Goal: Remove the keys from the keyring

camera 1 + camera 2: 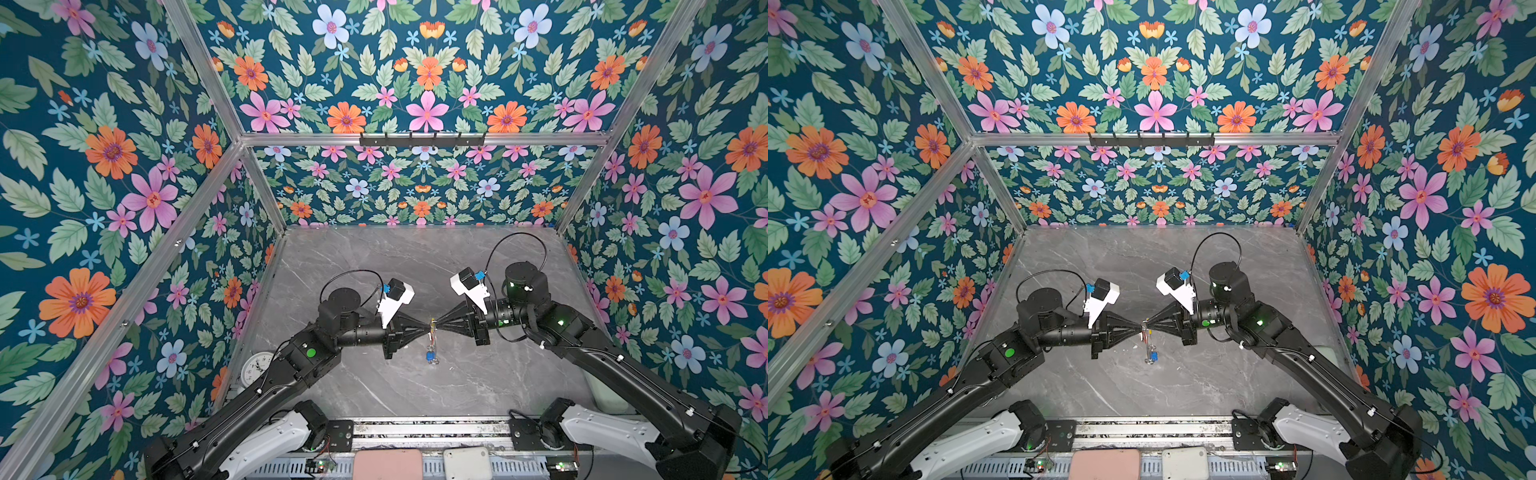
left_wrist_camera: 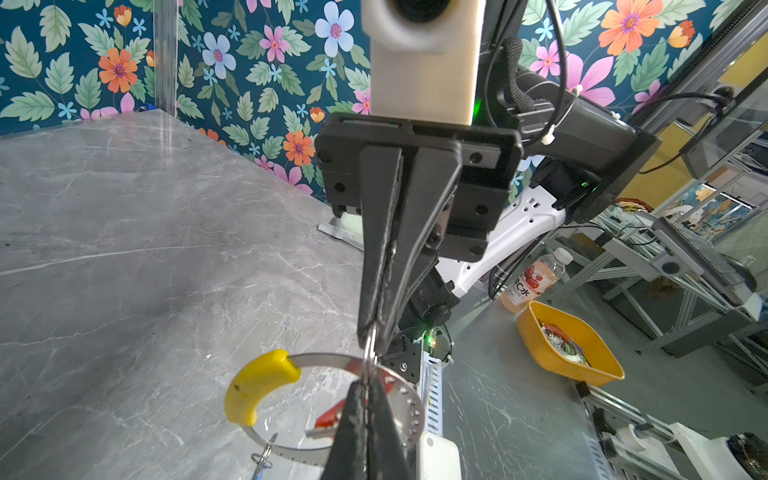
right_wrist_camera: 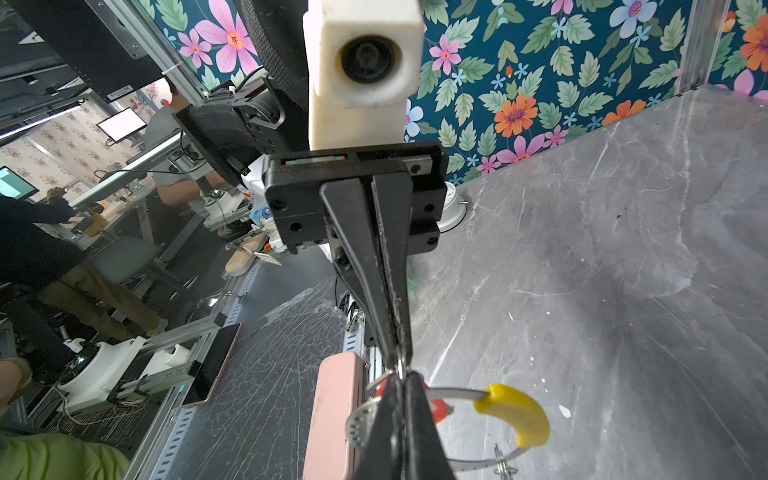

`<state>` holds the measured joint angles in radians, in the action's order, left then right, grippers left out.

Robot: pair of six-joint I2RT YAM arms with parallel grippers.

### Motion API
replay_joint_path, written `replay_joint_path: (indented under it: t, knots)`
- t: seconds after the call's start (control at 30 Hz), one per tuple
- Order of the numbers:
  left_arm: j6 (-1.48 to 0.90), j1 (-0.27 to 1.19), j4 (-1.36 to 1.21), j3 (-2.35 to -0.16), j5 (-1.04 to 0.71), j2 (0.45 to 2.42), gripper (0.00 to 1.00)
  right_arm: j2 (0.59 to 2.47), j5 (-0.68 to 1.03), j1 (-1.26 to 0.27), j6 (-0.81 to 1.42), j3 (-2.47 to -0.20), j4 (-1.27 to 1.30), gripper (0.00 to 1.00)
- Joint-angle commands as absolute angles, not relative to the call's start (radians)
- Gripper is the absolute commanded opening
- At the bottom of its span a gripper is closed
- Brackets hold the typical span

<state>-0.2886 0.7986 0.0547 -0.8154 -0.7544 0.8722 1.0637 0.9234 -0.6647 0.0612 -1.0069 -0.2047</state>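
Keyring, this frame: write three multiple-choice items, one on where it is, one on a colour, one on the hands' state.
1. Where is the keyring relative to the table? A lying flat on it; B held above it, between left hand and right hand; C hanging off its edge.
2. What colour is the keyring's thick arc? A yellow; B green; C white.
3. How are the hands? A both open; B one open, one shut; C both shut.
B: both top views show it edge-on where the hands' tips meet. A: both wrist views show the arc yellow. C: neither hand shows a gap at its tips.
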Motion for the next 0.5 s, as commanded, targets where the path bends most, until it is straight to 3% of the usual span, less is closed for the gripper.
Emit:
replay_joint_path:
  t: [0.0, 0.17, 0.47]
  knots:
    - [-0.295, 0.798, 0.037, -0.808, -0.771, 0.871, 0.0, 1.054, 0.915, -0.665, 0.069, -1.014, -0.158, 0.0]
    - [-0.32, 0.798, -0.009, -0.786, -0.805, 0.88, 0.01, 1.053, 0.914, -0.666, 0.081, -1.023, -0.141, 0.0]
    - [-0.337, 0.798, -0.048, -0.762, -0.813, 0.884, 0.18, 1.045, 0.912, -0.665, 0.086, -1.046, -0.135, 0.0]
